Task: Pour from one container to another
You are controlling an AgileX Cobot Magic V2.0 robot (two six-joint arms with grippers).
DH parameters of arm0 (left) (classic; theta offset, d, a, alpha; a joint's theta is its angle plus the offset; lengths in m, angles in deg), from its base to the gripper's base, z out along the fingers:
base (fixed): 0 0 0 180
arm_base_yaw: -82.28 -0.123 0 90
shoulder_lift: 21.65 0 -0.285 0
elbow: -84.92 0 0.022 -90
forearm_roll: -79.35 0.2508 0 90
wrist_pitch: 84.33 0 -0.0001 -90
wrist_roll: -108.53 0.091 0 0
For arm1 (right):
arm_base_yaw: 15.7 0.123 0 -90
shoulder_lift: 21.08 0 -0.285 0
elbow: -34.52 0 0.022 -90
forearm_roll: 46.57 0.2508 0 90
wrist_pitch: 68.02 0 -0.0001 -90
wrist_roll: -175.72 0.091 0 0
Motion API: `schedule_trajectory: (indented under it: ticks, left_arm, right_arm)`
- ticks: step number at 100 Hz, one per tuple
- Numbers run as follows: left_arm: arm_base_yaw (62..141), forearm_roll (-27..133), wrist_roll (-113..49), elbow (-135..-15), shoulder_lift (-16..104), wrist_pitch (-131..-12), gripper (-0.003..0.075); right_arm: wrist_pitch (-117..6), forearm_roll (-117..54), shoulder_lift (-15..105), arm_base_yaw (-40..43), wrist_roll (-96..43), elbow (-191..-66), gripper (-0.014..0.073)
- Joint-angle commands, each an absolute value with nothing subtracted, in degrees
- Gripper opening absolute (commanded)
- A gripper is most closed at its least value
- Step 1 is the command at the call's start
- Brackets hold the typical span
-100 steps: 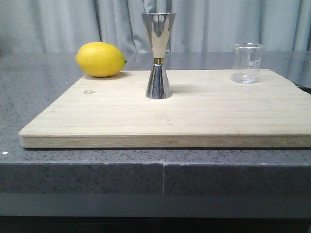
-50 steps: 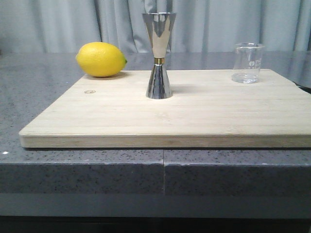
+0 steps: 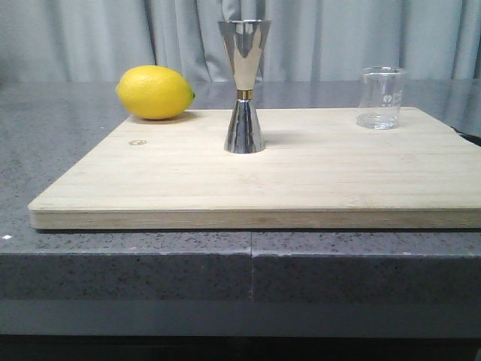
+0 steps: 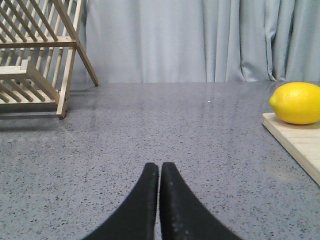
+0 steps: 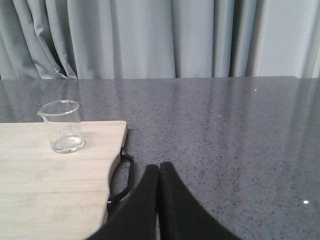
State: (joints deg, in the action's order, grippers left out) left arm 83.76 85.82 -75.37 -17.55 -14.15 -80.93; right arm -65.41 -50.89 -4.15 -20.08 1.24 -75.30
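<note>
No objects moved since earlier frames; slight camera jitter. Beaker upright on cutting board, ahead of right gripper, toward its inner side, apart. Jigger upright mid-board, ready as receiver. Lemon beyond left gripper. Both grippers closed, empty, left parked off-board, right moving.

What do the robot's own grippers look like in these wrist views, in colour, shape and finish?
Only the fingers show. The left gripper has two matte black fingers that curve inward and taper to rounded tips. The right gripper looks the same: smooth black curved fingers, no markings. No cables, arm links or housing are in view.
</note>
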Motion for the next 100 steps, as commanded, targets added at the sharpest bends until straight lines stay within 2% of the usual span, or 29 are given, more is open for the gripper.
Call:
schedule_trajectory:
  ticks: [1, 23, 100]
  left_arm:
    - [83.76, 85.28, -75.77, -16.4, -15.46, -85.03, -0.0021]
    - [83.76, 85.28, -75.77, -16.4, -15.46, -85.03, -0.0021]
    - [83.76, 85.28, -75.77, -16.4, -15.46, -85.03, -0.0021]
  right_arm:
    - [-70.73, -47.55, -6.24, -20.09, -0.88, -73.94, -0.0062]
    - [-71.21, -43.89, -11.41, -20.09, -0.88, -67.24, -0.0062]
    - [-65.04, -44.0, -15.02, -20.29, -0.88, -66.16, -0.0062]
